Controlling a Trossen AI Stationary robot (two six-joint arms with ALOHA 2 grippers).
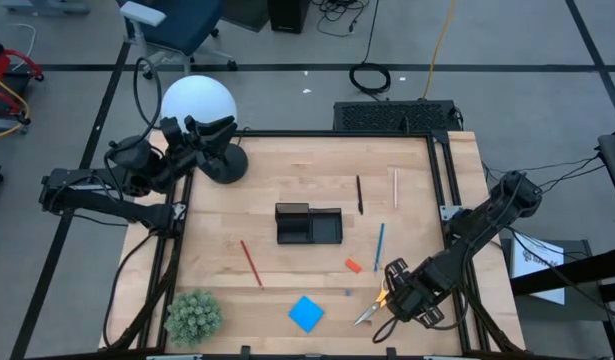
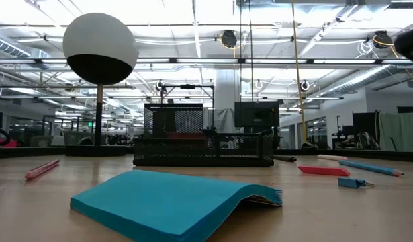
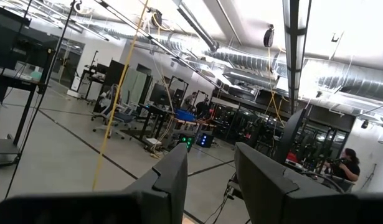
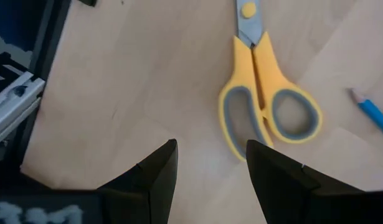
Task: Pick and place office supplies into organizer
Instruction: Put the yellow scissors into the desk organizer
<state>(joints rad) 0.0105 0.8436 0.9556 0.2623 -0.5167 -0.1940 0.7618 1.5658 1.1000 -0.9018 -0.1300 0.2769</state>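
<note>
Yellow-handled scissors [image 1: 371, 308] [image 4: 264, 93] lie flat on the table near its near right corner. My right gripper [image 1: 394, 283] [image 4: 210, 165] hangs open just above and beside their handles, touching nothing. The black organizer [image 1: 309, 224] [image 2: 203, 144] stands mid-table. Around it lie a red pen [image 1: 250, 263] [image 2: 41, 169], a blue note pad [image 1: 306, 312] [image 2: 172, 202], an orange-red eraser [image 1: 353, 265] [image 2: 324, 171], a blue pencil [image 1: 379, 246] [image 2: 371, 168], a black pen [image 1: 359, 194] and a pale pencil [image 1: 395, 187]. My left gripper [image 1: 202, 135] [image 3: 210, 180] waits open at the far left corner.
The white globe lamp [image 1: 198, 103] [image 2: 100, 48] with its round black base [image 1: 225, 162] stands at the far left, close to my left gripper. A green spiky plant [image 1: 193, 316] sits at the near left corner. The table's right edge rail [image 1: 442, 200] runs beside my right arm.
</note>
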